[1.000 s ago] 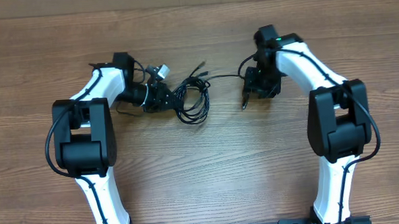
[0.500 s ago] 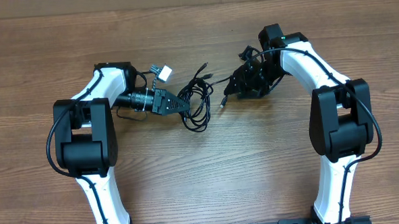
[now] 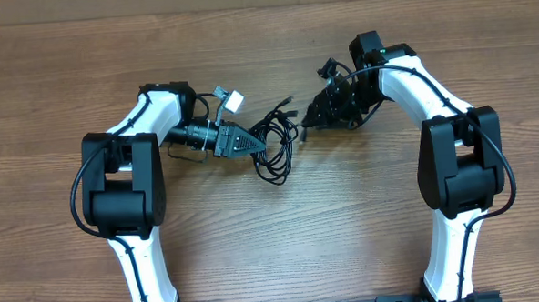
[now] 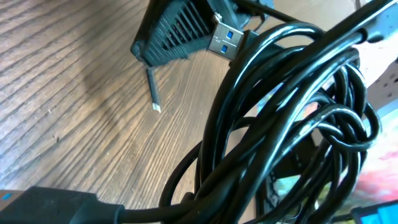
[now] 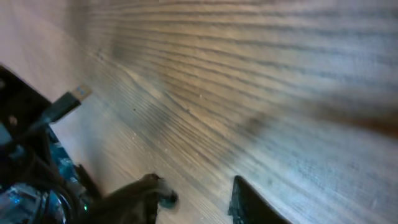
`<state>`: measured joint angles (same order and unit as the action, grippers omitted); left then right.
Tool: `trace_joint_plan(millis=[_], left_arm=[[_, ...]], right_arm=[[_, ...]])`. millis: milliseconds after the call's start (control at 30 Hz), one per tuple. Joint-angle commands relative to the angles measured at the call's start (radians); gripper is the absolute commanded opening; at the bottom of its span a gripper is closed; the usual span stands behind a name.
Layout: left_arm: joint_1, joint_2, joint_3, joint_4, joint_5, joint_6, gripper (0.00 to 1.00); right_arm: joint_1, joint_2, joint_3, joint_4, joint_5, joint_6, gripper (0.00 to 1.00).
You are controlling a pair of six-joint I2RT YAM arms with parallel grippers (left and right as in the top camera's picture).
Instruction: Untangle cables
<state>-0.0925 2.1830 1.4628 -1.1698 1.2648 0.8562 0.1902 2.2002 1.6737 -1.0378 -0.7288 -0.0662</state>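
The cables (image 3: 274,143) are a bundle of thin black loops at the table's middle, with two plug ends (image 3: 288,101) sticking out to the upper right. My left gripper (image 3: 256,145) points right and is shut on the bundle's left edge. The loops (image 4: 292,124) fill the left wrist view and hide its fingers. My right gripper (image 3: 306,122) points left, just right of the bundle. Its fingers (image 5: 239,199) stand apart with bare wood between them. A silver plug (image 5: 78,93) lies left of those fingers. A blue-lined USB plug (image 4: 227,37) rests beside a ribbed black finger (image 4: 168,31).
A thin loose cable end with a white tip (image 4: 153,93) hangs at the right gripper's fingers, above the wooden table (image 3: 282,232). The left wrist's white-backed camera sticks up behind the left gripper. Both arm bases stand at the near edge.
My left gripper has pushed right, carrying the bundle with it. My right gripper swung left toward the bundle, and its fingers have drawn closer together.
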Motion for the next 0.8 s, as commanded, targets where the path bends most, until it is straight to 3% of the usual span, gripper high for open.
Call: trace_joint_plan(millis=[0, 133, 567, 667, 767], left_arm=[[-0.011, 0.013, -0.003, 0.027, 0.066, 0.324, 0.04], [-0.011, 0.013, -0.003, 0.128, 0.022, 0.152, 0.04], [-0.035, 0.013, -0.003, 0.446, -0.381, -0.522, 0.04], [-0.04, 0.013, -0.003, 0.482, -0.456, -0.631, 0.04], [-0.041, 0.013, -0.003, 0.496, -0.472, -0.665, 0.04]], right_arm=[[-0.002, -0.01, 0.028, 0.031, -0.013, -0.021, 0.18], [-0.002, -0.01, 0.028, 0.05, 0.002, -0.021, 0.04], [-0.002, -0.01, 0.028, 0.049, 0.067, -0.021, 0.04], [-0.002, -0.01, 0.028, 0.048, 0.08, -0.016, 0.04], [-0.002, -0.01, 0.028, 0.043, 0.061, -0.013, 0.05]])
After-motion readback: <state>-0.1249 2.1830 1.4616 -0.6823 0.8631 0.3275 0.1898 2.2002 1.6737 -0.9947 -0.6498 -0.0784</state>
